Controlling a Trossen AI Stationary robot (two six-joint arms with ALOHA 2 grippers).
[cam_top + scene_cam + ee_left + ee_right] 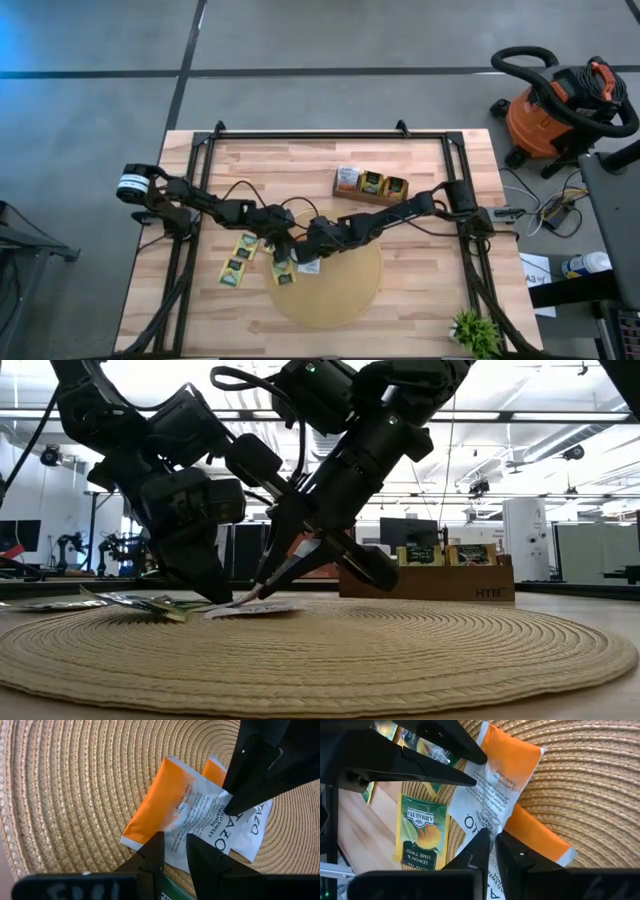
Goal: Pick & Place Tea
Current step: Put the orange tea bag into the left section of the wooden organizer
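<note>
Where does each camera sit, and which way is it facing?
High: overhead, straight down on the table, both arms.
Low: table height, level across the round mat; arms descend from above.
Left wrist: past the left gripper onto orange-and-white tea sachets.
Right wrist: past the right gripper onto the same sachets.
Shared: both wrist views show those sachets.

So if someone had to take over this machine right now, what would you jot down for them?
Right gripper: closing on the edge of the top orange-and-white sachet on the round mat; grip not confirmed.
Left gripper: slightly parted, tips down at the opposite edge of the same sachet; grip unclear.
A second orange sachet lies beneath it.
Four yellow-green sachets lie at the mat's left edge, on mat and table.
Wooden box already holds several sachets.
Left: lift the orange sachet to the box, then the others.
</note>
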